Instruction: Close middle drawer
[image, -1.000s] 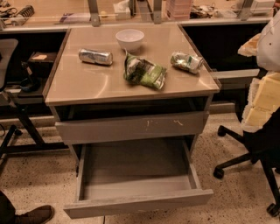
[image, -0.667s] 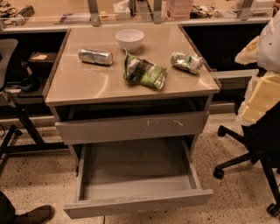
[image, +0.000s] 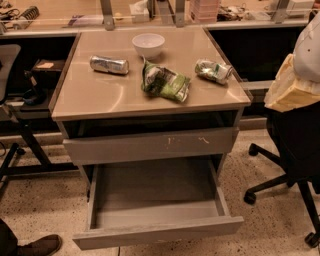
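The middle drawer (image: 159, 232) is pulled far out of the grey cabinet, low in the view. Its front is plain grey and its bare grey tray (image: 155, 187) holds nothing. Above it is a shut, taller drawer front (image: 150, 146) with pale scratch marks. My gripper (image: 291, 86) shows as a white and pale yellow shape at the right edge. It hangs above and to the right of the open drawer, well apart from it.
On the cabinet top (image: 100, 95) lie a white bowl (image: 148, 44), a silver can (image: 109, 64), a green snack bag (image: 165, 82) and a crushed can (image: 214, 70). A black office chair (image: 292, 150) stands right of the drawer. A shoe (image: 40, 245) is at the bottom left.
My gripper at the right edge has closed partway. The drawer stays open as before.
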